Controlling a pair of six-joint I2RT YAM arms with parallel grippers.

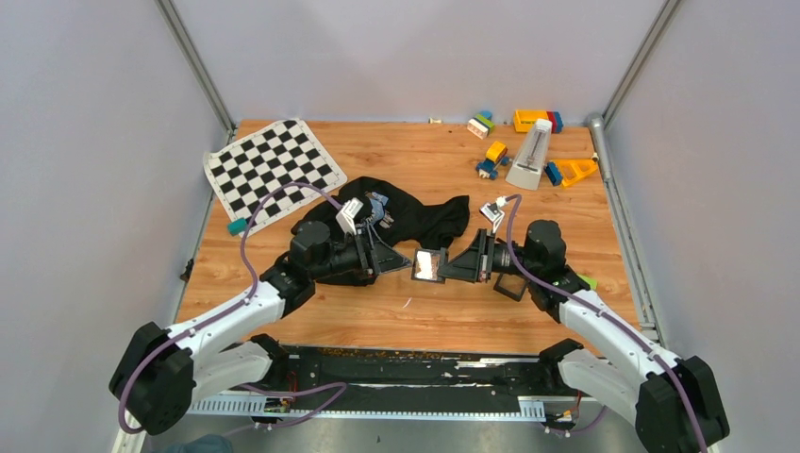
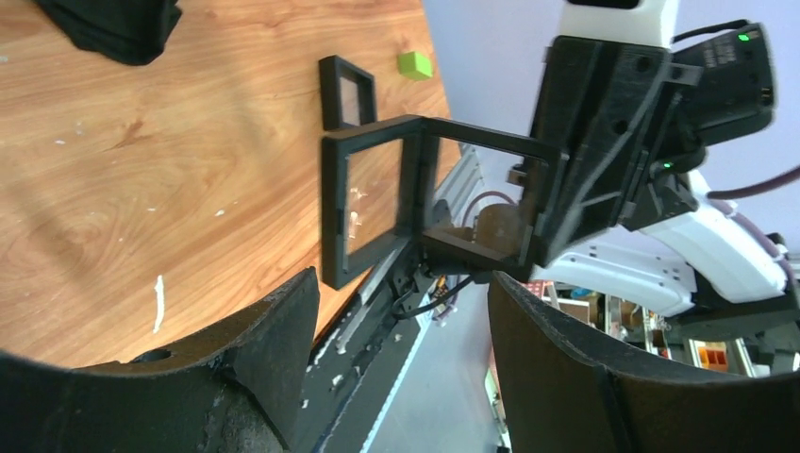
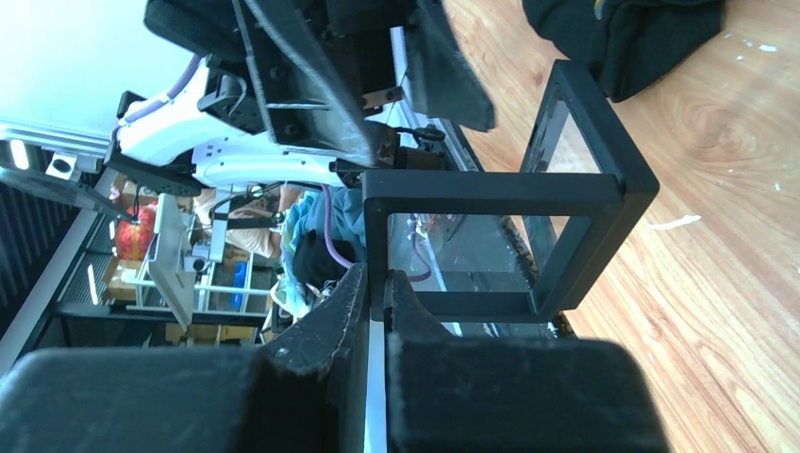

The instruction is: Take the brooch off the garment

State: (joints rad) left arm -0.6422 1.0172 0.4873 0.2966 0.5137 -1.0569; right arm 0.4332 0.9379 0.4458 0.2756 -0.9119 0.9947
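Pinching the thin edge of a hinged black frame between the right jaws, closed tight on it, and lifting it clear of the table near the middle. Probably held up this way to keep both leaves spread and the clear window turned toward the other arm. Facing it from 9 o'clock in the overhead view, the left jaws: spread wide, gripping nothing, the frame's open leaf just beyond their tips. Lying crumpled on the wood at about 12 o'clock from both pairs of jaws, near but apart from them: the garment, black with a patch of blue and white print. No sighting of the brooch as a distinct white disc in any view; perhaps lost in the folds by the print, impossible to tell. Resting flat between 3 and 4 o'clock of the right jaws, a second, smaller black frame.
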